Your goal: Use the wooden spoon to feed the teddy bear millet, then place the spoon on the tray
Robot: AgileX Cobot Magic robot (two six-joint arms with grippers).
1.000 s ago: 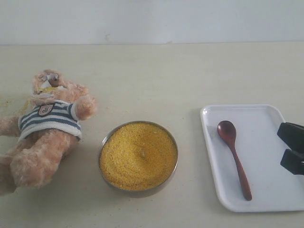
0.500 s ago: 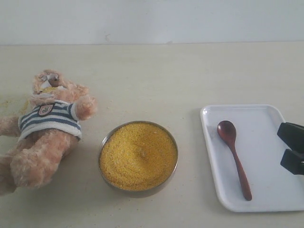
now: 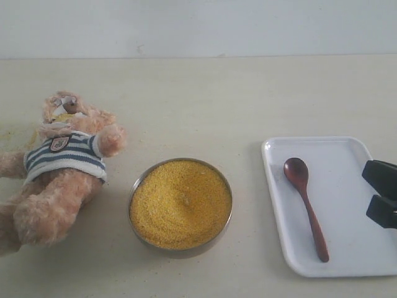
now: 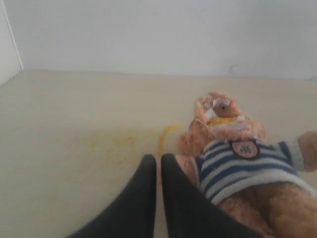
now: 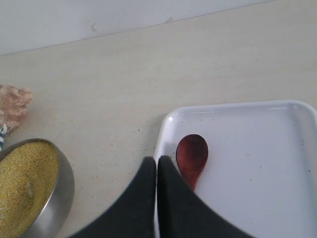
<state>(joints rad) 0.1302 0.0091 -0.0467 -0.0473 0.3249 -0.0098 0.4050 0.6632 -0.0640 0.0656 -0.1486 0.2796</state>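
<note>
The teddy bear (image 3: 62,167) lies on its back at the left, with yellow grains on its muzzle (image 4: 221,120). The millet (image 3: 181,203) fills a round metal bowl (image 3: 135,189) in the middle. On the white tray (image 3: 347,180) at the right lies the wooden spoon (image 3: 307,208), its bowl pointing away. My right gripper (image 5: 157,161) is shut and empty, hovering well above the tray's right side, away from the spoon (image 5: 192,154). Black parts of the right arm (image 3: 381,179) show at the right edge. My left gripper (image 4: 158,159) is shut and empty, beside the bear (image 4: 247,163).
Spilled millet grains (image 4: 163,134) streak the tabletop next to the bear's head, and a faint dusting (image 3: 12,133) lies at the far left. A white wall runs along the back of the table.
</note>
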